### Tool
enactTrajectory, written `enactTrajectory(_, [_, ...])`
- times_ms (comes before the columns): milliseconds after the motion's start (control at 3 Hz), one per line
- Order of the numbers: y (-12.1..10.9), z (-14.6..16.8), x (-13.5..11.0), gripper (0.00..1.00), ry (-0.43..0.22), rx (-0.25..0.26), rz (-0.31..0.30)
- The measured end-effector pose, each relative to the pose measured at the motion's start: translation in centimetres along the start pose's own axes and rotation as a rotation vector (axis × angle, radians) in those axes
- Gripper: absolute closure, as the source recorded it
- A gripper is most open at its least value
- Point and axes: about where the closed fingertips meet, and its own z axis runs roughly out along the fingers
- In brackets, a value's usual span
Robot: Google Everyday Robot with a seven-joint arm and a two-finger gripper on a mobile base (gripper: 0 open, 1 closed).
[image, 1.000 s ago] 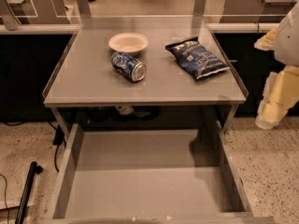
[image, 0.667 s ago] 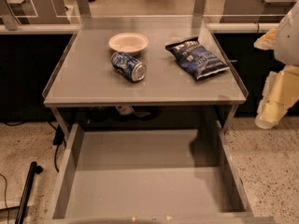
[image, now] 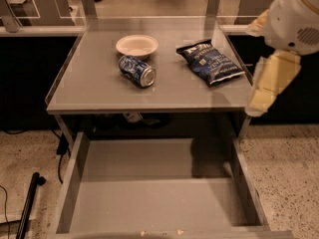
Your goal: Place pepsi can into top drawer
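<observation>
The pepsi can [image: 137,70], blue with white markings and a silver end, lies on its side on the grey table [image: 99,91], just in front of a white bowl. The top drawer [image: 159,198] is pulled out below the table's front edge, and its grey tray holds nothing. My gripper [image: 271,81] hangs with the cream and white arm at the right edge of the table, beside the chip bag. It is well right of the can, holds nothing, and touches nothing.
A white bowl [image: 137,46] stands behind the can. A dark-blue chip bag [image: 210,62] lies on the right of the table. The table has low raised side rims. A black pole [image: 30,203] and cables lie on the floor at left.
My arm has shifted a little to the left and up, closer to the table's right edge. The can, bowl, bag and drawer have not moved.
</observation>
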Motion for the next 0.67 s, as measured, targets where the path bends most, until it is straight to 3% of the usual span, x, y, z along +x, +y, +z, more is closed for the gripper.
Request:
enactTrajectory(333, [-1.56, -0.54, -4.02, 0.0, -0.038, 0.029, -0.061])
enactTrajectory(667, [-1.56, -0.54, -4.02, 0.0, -0.038, 0.029, -0.061])
